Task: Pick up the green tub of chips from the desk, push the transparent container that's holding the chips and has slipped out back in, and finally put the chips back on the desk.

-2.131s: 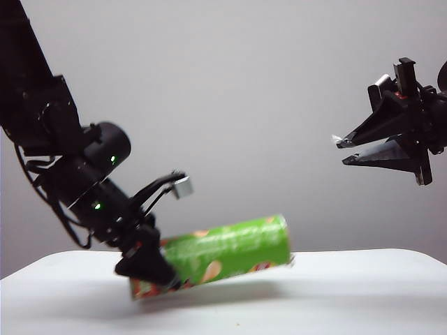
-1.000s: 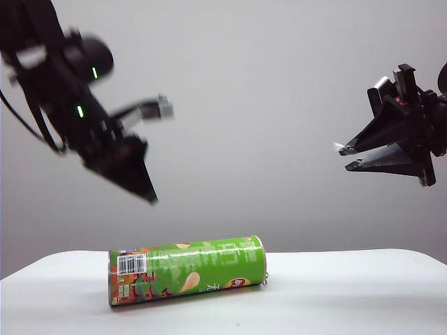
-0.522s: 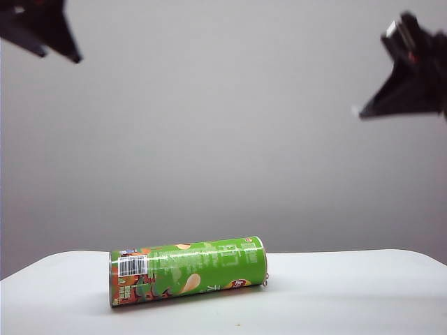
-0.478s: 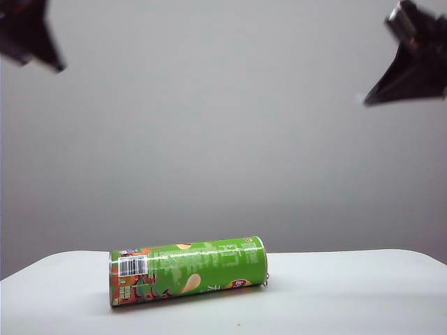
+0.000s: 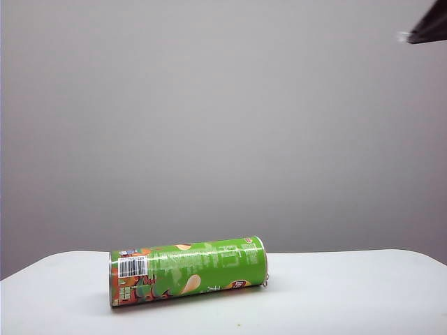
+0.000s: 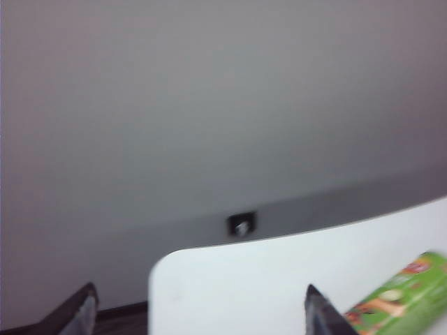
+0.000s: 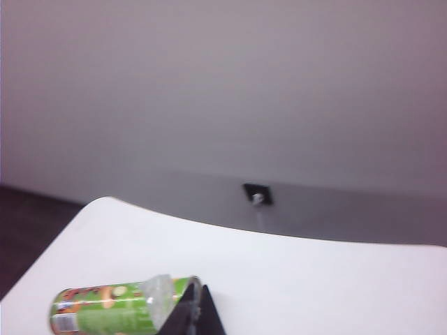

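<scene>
While green tub of chips (image 5: 188,271) lies on side on desk (image 5: 349,293), left gripper (image 6: 199,314) hovers well above, fingers apart; right gripper (image 7: 195,314) pressed together, empty, high at right

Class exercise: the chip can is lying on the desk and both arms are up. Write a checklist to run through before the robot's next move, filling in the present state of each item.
1. green tub of chips lies on its side on the desk, free of both grippers: ok.
2. Tub well inside the desk edges: ok.
3. transparent container pushed fully in: cannot tell; the clear piece in the right wrist view is on the right gripper's fingertip.
4. left gripper open, holding nothing: ok.
5. right gripper shut, empty, raised above the desk: ok.
</scene>
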Robot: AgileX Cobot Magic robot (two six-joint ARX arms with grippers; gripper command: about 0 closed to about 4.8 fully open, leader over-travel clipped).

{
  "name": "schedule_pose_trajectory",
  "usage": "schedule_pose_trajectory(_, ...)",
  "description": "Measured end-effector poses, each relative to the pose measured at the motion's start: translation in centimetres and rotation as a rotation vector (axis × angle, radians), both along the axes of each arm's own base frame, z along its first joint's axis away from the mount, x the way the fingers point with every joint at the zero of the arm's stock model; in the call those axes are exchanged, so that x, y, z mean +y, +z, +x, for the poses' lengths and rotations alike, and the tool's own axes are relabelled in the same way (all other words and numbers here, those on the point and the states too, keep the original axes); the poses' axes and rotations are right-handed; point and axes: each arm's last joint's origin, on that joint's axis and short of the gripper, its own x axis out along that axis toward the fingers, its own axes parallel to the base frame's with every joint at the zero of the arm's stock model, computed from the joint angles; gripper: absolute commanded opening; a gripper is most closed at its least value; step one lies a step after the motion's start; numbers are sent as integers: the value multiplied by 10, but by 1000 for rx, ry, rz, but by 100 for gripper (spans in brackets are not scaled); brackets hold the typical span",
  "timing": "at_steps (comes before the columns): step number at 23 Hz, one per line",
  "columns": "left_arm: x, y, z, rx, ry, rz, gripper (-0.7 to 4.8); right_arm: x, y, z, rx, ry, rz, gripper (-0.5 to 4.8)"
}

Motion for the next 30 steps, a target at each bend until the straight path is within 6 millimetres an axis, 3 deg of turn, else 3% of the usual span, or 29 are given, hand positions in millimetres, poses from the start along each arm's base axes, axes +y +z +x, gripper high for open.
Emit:
schedule_pose_trajectory(3, 2, -13, -9, -5, 65, -25, 388, -1, -17, -24, -45, -71, -4, -9)
schedule_pose_trajectory(7, 3, -38, -29, -65, 88, -84, 345, -3, -49, -64, -130, -198, -6, -9)
schedule_pose_trajectory(11, 5, -55, -38, -150, 117, -113, 316, -4, -66, -82, -202, -269, 35, -9)
schedule_pose_trajectory(13, 5, -80, -41, -176, 144, -155, 316, -5, -85, -98, -286, -301, 80, -9)
schedule_pose_trajectory(17, 5, -100, -37, -125, 128, -162, 298, -5, -101, -106, -330, -314, 104, -9)
schedule_pose_trajectory(20, 3, -113, -34, -77, 105, -157, 258, -5, -117, -103, -263, -323, 99, -9)
schedule_pose_trajectory(21, 3, -115, -34, -66, 103, -156, 199, -5, -121, -102, -244, -325, 96, -9)
schedule_pose_trajectory(23, 3, -121, -32, -59, 123, -144, 147, -6, -129, -101, -199, -378, 60, -9)
schedule_pose_trajectory(26, 3, -127, -31, -42, 132, -135, -1, -8, -134, -101, -164, -439, 13, -9)
schedule_pose_trajectory(30, 2, -137, -31, 17, 111, -88, -6, -10, -142, -101, -90, -507, -27, -9)
